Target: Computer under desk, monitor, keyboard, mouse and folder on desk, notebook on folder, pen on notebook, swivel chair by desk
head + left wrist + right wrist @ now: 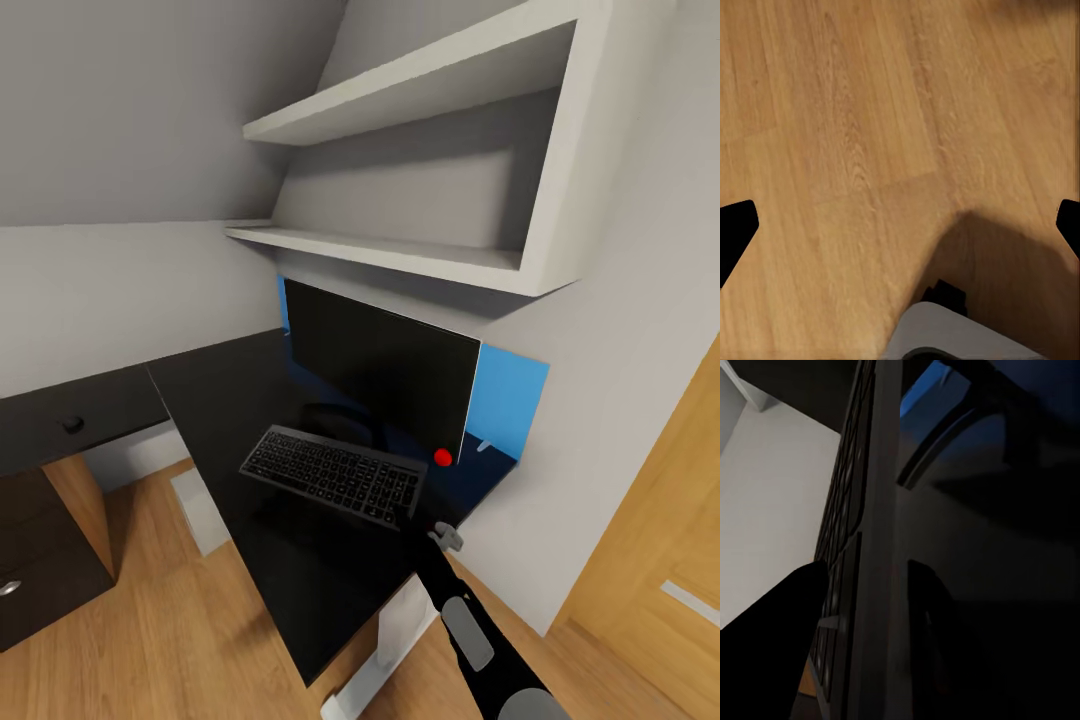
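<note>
the glossy black desk (290, 580) with the bright blue back panel carries the wide black monitor (375, 365), and the slim dark grey keyboard (335, 470) is just in front of it. your right gripper (866, 615) holds the keyboard's near right edge between both fingers. your left gripper (900, 225) is wide open over the light wood floor (870, 112).

Glossy black surface (300, 590), bright blue back panel (510, 395), black monitor (380, 365) with red dot (442, 457), dark grey keyboard (335, 470), light wood floor (855, 135).
</note>
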